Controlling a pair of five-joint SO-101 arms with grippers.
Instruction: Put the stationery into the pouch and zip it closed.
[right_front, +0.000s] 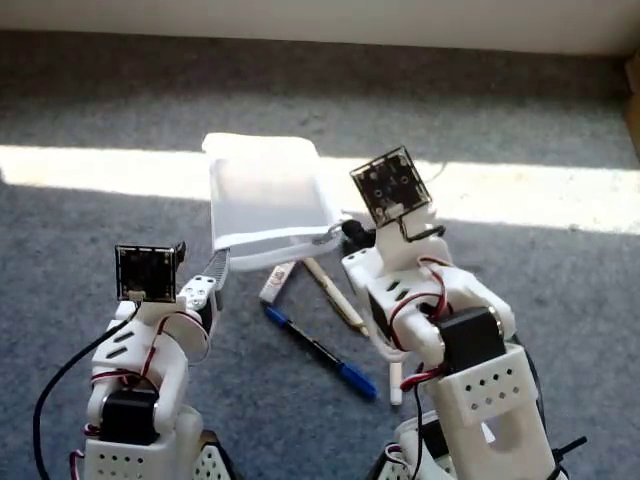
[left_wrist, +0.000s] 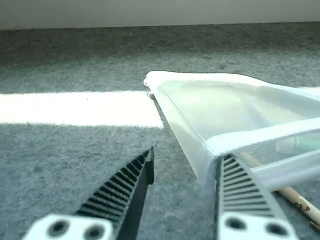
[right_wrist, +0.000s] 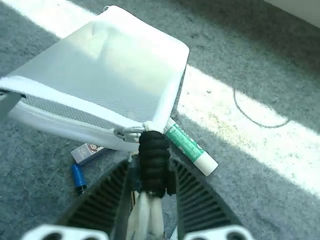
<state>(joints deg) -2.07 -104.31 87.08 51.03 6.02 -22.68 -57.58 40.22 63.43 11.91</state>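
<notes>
Jaws of the right gripper hold the zipper pull of the pouch just ahead; the left gripper stands wide at its corner.

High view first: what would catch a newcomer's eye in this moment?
The white see-through pouch is over the grey carpet across a band of sunlight, its mouth held up and facing the arms. The right gripper is shut on the black ribbed zipper pull at the pouch's zipper end, while the open left gripper sits at the other corner. A blue pen lies loose between the arms.
</notes>
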